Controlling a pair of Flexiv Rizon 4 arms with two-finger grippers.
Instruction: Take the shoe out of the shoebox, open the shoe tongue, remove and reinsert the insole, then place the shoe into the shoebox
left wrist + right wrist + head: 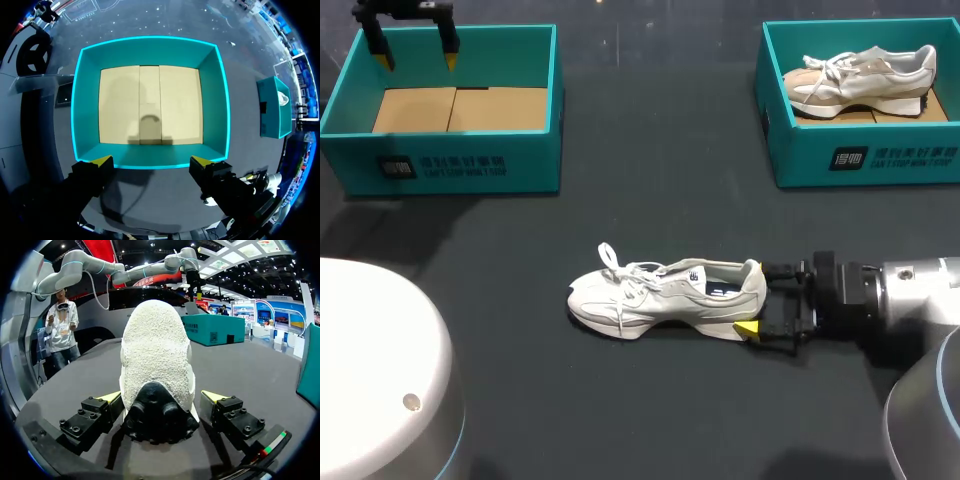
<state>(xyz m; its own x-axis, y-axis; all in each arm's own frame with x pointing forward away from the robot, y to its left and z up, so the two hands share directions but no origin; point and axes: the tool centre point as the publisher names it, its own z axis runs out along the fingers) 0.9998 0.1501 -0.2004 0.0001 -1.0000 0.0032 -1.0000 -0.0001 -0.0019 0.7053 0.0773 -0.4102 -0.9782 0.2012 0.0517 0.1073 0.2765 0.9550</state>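
A white sneaker [665,295] lies on its sole in the middle of the dark table, toe to the left. My right gripper [755,298] is at its heel, low over the table. In the right wrist view the heel [157,355] sits between the open fingers [111,399] with a small gap on each side. My left gripper [415,50] hangs open above the empty teal shoebox [440,165] at the back left. The left wrist view looks straight down into that shoebox [150,45] and its bare cardboard floor, with the left gripper [151,161] over its near wall.
A second teal shoebox [865,160] at the back right holds another pale sneaker [860,80]. A white rounded housing [370,370] fills the near left corner. Bare tabletop lies between the two boxes and around the shoe.
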